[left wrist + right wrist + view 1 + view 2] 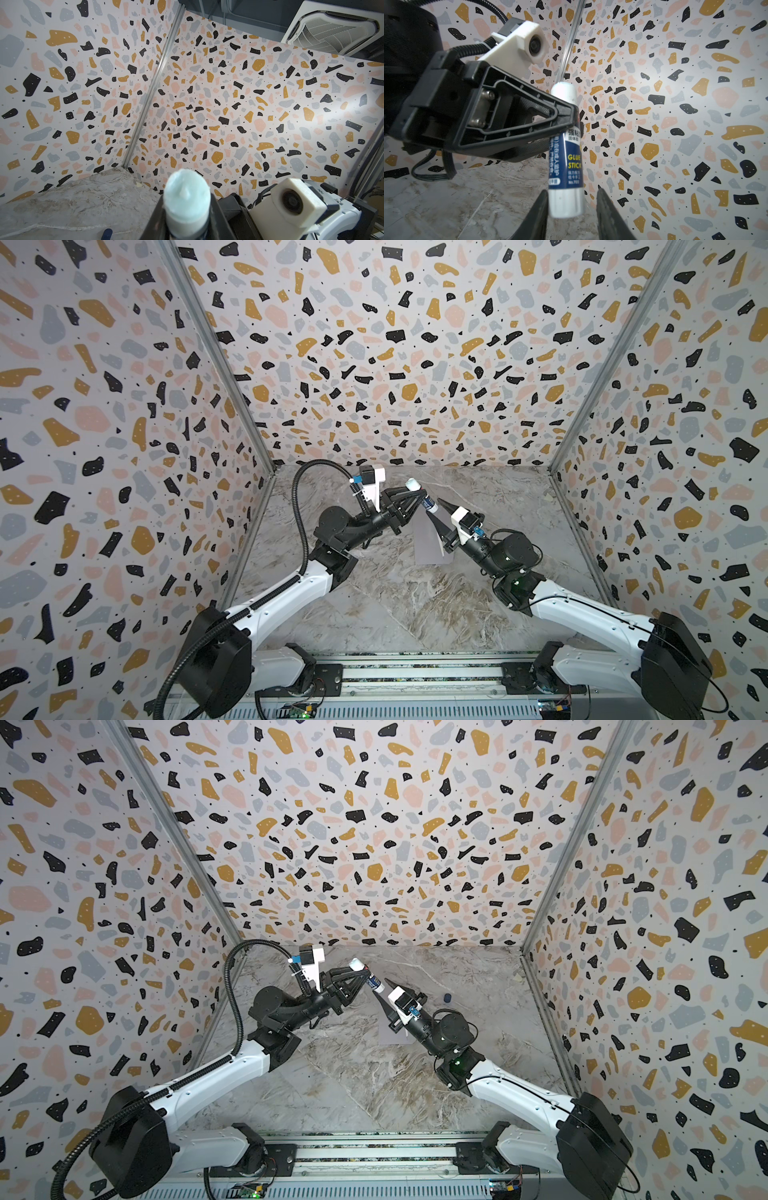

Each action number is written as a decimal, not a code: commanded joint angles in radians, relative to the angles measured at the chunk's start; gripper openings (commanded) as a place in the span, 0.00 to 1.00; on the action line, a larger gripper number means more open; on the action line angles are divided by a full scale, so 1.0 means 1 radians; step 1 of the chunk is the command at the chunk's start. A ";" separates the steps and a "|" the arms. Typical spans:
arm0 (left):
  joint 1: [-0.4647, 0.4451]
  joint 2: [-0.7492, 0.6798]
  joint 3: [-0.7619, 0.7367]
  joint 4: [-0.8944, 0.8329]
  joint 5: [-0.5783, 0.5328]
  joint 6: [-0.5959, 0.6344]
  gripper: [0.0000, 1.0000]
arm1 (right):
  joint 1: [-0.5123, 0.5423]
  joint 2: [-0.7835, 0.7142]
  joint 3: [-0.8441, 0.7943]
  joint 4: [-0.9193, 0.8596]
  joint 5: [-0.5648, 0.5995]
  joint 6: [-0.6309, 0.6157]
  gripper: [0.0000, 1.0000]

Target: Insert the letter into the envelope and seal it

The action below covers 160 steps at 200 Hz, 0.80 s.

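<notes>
**Glue stick held up between two claws, envelope flat below**

**Top views.** The left arm bends at the elbow and reaches toward the middle. The left claw is clamped across a glue stick, a slim white-and-navy cylinder held clear of the worktop, a marbled grey-brown slab. The stick tilts. Its bare pale-blue glue end pokes past the left claw toward the back wall, and its base points at the right claw. That claw comes in from the opposite side on a raised, bent arm, its tapered black jaws parted either side of the base.

Directly under the right claw lies the envelope, a flat, matt lavender-grey rectangle. Its long axis runs toward the back wall. The claw covers part of it, so the flap's direction cannot be told. Just behind the right claw's wrist a small dark-blue cap sits on the worktop.

**Left wrist.** The stick's fuzzy, domed glue tip fills the space between the left claw's black jaws, both pressed to the tube. The cap lies on the worktop off to one side.

**Right wrist.** The right claw's jaws stand apart around the stick's smooth white base. One jaw is at the tube and the other is clear of it, so nothing is gripped. The left claw's open-framed jaw pinches the stick above its glossy navy label, which reads "GLUE STICK".
</notes>
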 commanded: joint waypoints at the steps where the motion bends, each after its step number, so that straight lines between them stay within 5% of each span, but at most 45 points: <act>1: -0.004 -0.013 0.021 0.053 0.007 0.004 0.00 | 0.007 -0.001 0.047 0.028 0.011 -0.004 0.37; 59: -0.004 -0.014 0.021 0.054 0.010 0.001 0.00 | 0.010 0.010 0.058 0.014 0.009 0.000 0.33; 114: -0.004 -0.010 0.020 0.054 0.016 0.006 0.00 | 0.005 -0.005 0.065 -0.001 0.000 0.051 0.13; 131: -0.004 -0.007 0.020 0.056 0.024 0.012 0.00 | -0.031 -0.013 0.085 -0.048 -0.100 0.131 0.08; 160: -0.004 -0.005 0.023 0.070 0.043 0.020 0.00 | -0.171 0.008 0.129 -0.063 -0.456 0.418 0.07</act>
